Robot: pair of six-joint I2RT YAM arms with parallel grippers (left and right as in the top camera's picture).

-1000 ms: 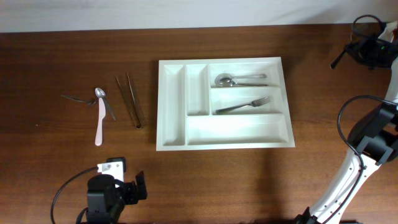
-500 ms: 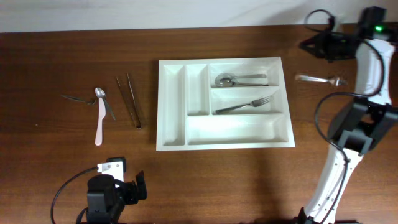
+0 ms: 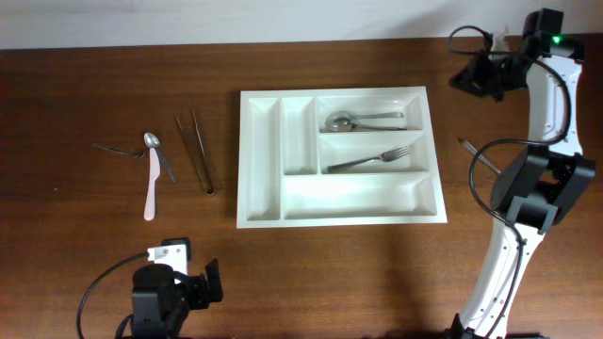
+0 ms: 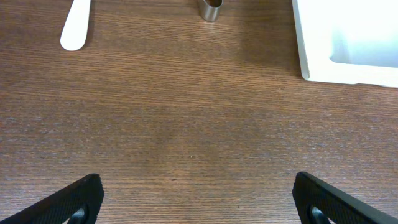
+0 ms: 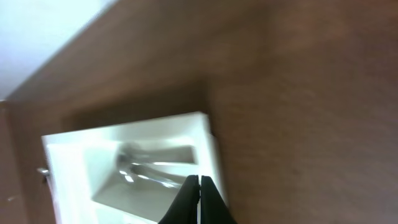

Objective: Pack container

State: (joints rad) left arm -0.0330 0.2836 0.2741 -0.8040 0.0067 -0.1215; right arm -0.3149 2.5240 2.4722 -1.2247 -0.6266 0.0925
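1. Container point(image 3: 243, 160) is laid flat at the middle of the tabletop point(image 3: 75, 245), with its two narrow compartments on the left and its three long compartments on the right
2. A spoon point(image 3: 363, 120) is held in the farthest long compartment, and a fork point(image 3: 369, 158) is laid in the long compartment just in front of it
3. To the left of the container, and apart from it, a pair of metal tongs point(image 3: 196, 151) is placed; further left, a white utensil point(image 3: 150, 188), a small spoon point(image 3: 154, 143) and a thin metal utensil point(image 3: 115, 148) are grouped together, touching or overlapping
4. The left fingers point(image 3: 213, 281) are positioned near the front edge of the tabletop, in front of the tongs, and are spread fully apart. In the left wrist view, bare wood is seen between them, with the end of the tongs point(image 4: 211, 9), the rounded end of the white utensil point(image 4: 76, 28) and a corner of the container point(image 4: 323, 68) beyond
5. The right fingers point(image 3: 464, 80) are held above the far right part of the tabletop, beyond the container's right corner, and are pressed together point(image 5: 193, 202). The right wrist view is blurred; the container's corner point(image 5: 199, 121) and the spoon point(image 5: 149, 171) are shown below the tips
6. A slim metal utensil point(image 3: 468, 146) is laid just right of the container and is partly hidden by the right arm; its kind cannot be told
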